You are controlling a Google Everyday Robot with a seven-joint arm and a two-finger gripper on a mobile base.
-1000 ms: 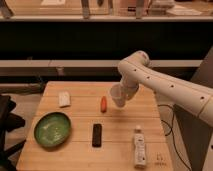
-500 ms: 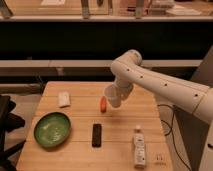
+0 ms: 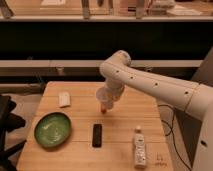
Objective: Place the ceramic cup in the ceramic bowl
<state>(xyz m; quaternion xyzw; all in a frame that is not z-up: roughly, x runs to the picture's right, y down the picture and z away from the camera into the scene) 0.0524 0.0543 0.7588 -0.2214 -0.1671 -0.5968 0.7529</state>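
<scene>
The gripper (image 3: 104, 101) is mostly hidden behind the ceramic cup (image 3: 102, 96) and the wrist, so the jaw state cannot be told; the cup is seen at the gripper, above the table's (image 3: 80, 152) middle, and appears carried. A small orange object (image 3: 103, 108) is partly covered just below the cup. The robot's body is cut off at the right edge. The ceramic bowl (image 3: 52, 129) is seen on the near-left of the wooden table, well apart from the cup. A black rectangular object (image 3: 97, 135) lies near centre, a white bottle (image 3: 139, 148) lies near-right, a white block (image 3: 64, 99) sits far-left. Behind the table, dark shelving (image 3: 60, 37) is seen, with a counter along the top. Compared with half a second ago, the arm and cup are shifted slightly left, toward the bowl's side; the bowl and other items are unmoved
</scene>
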